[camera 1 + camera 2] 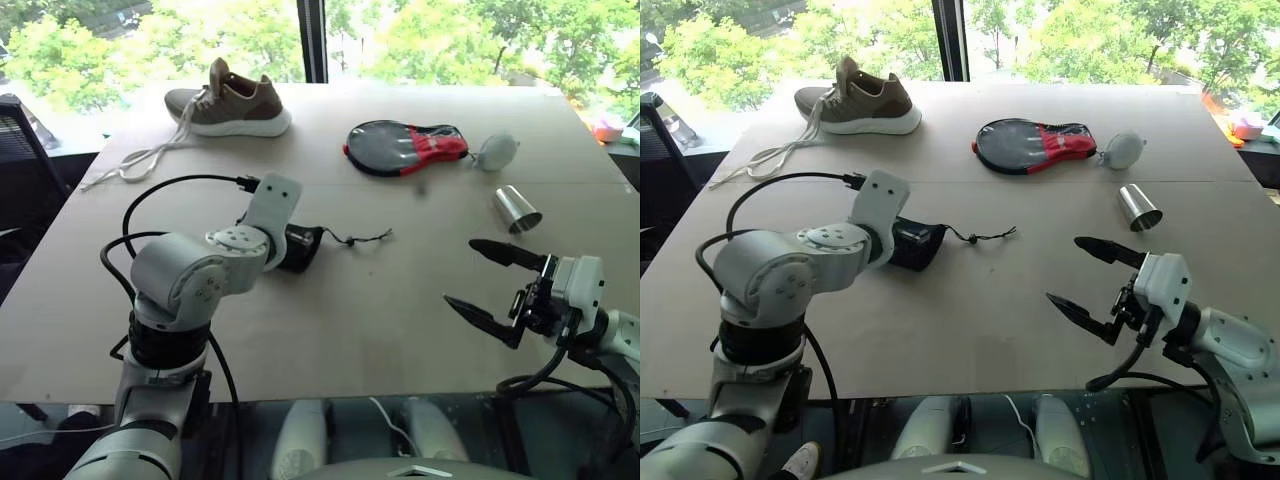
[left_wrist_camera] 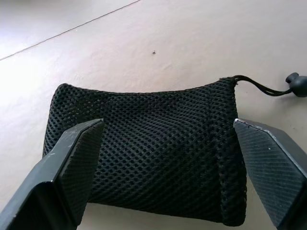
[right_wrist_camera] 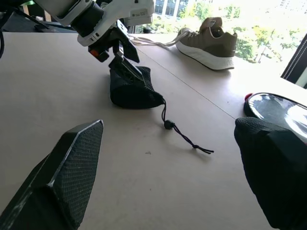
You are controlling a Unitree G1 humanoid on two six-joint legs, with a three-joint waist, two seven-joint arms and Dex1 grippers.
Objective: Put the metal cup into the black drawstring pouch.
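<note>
Closest in the head views, the right claw (image 1: 482, 276) hangs above the right part of the tabletop (image 1: 400, 330), its two black fingers spread wide with nothing between them. Farther in on the left, the left claw (image 3: 125, 56) reaches down onto the black drawstring pouch (image 1: 917, 243), which lies near the middle of the tabletop with its cord trailing to the right. Well apart from it, the metal cup (image 1: 516, 210) lies on its side on the right, beyond the right claw. At the far edge sit a shoe (image 1: 228, 104), a black-and-red paddle case (image 1: 405, 146) and a pale grey ball (image 1: 496, 152).

Seen from the left wrist, the pouch lies between the left claw's fingers, which stand wide on either side of the mesh and hold nothing yet.

From the right wrist, the pouch and its cord bead (image 3: 167, 124) lie ahead, the left claw on top.

Judging by this, the step is securing the pouch: pinch the fabric near the corded mouth rather than mid-body, so the opening stays free for the cup.
</note>
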